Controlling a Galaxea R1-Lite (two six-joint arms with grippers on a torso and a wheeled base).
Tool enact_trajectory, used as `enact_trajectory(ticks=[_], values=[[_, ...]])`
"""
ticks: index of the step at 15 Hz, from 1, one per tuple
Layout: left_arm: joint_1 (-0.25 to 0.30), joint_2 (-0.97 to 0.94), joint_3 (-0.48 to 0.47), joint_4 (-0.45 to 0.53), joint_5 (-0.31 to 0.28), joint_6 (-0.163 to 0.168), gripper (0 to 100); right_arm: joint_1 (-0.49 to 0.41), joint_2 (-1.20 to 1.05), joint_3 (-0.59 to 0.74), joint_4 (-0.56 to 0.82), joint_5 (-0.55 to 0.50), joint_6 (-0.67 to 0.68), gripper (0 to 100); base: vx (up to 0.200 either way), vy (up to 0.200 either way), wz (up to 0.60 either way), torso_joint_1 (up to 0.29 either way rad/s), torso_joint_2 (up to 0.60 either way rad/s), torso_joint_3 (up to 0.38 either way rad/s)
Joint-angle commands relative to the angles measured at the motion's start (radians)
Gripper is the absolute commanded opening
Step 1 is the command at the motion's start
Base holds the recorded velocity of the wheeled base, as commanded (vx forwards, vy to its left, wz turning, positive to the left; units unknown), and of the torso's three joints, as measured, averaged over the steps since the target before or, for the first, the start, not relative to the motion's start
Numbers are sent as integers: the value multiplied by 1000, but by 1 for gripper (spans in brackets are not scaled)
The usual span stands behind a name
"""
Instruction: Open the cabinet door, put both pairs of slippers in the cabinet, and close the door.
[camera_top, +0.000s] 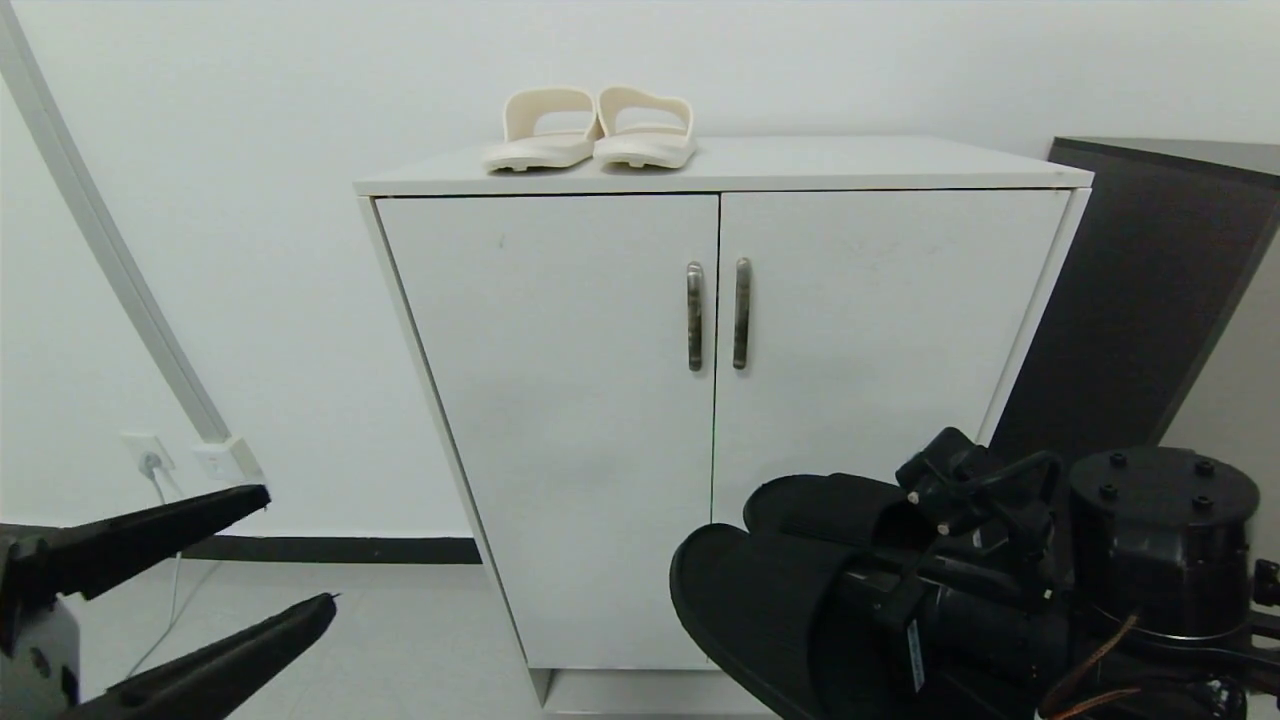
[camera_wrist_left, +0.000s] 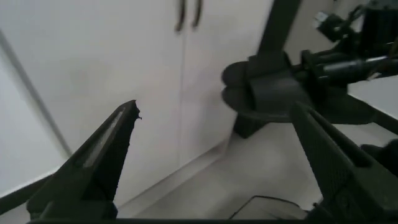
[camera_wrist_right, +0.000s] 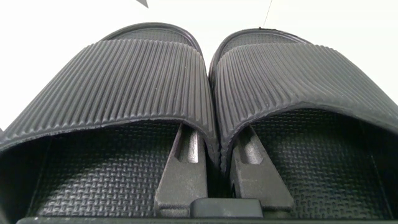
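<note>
A white cabinet (camera_top: 560, 430) stands against the wall with both doors closed; its two metal handles (camera_top: 694, 316) meet at the middle. A beige pair of slippers (camera_top: 590, 130) rests on its top, left of centre. My right gripper (camera_top: 890, 585) is low in front of the right door, shut on a black pair of slippers (camera_top: 770, 590). In the right wrist view its fingers (camera_wrist_right: 186, 168) reach under the ribbed straps of the black slippers (camera_wrist_right: 143, 74), pinching the two inner sides together. My left gripper (camera_top: 300, 545) hangs open at the lower left, nothing between its fingers (camera_wrist_left: 106, 149).
A dark panel (camera_top: 1150, 300) stands right of the cabinet. A wall socket (camera_top: 148, 455) with a cable sits low on the left wall, under a slanted conduit. Grey floor (camera_top: 400, 630) lies open in front of the left door.
</note>
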Motion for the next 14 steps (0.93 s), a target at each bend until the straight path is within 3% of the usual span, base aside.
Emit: enact_trajectory(ticks=[1,3,4,5,6,9,12,14], values=[[-106,140,-73,-1,25,-2,100,0,4,-1,0,-1,0,0,0,0,0,0,0,0],[-205,209,-133,-2,26,-16,100,-3,1,-1,-5,-1,2,0,0,0,0,0,0,0],[-271,255,-188,-2,34,-45,100,-3,2,0,-8,-1,2,0,0,0,0,0,0,0],[-294,276,-218,-2,45,-62,100,-3,2,2,-8,-1,2,0,0,0,0,0,0,0],[-350,353,-302,-2,71,-99,100,-3,7,-1,-8,-3,2,0,0,0,0,0,0,0],[-366,492,-380,-102,69,-119,100,-7,12,0,-9,-3,3,0,0,0,0,0,0,0],[-381,583,-412,-258,62,-205,100,-6,9,2,-9,16,6,0,0,0,0,0,0,0],[-416,644,-462,-284,37,-214,100,-6,12,6,-9,37,8,0,0,0,0,0,0,0]])
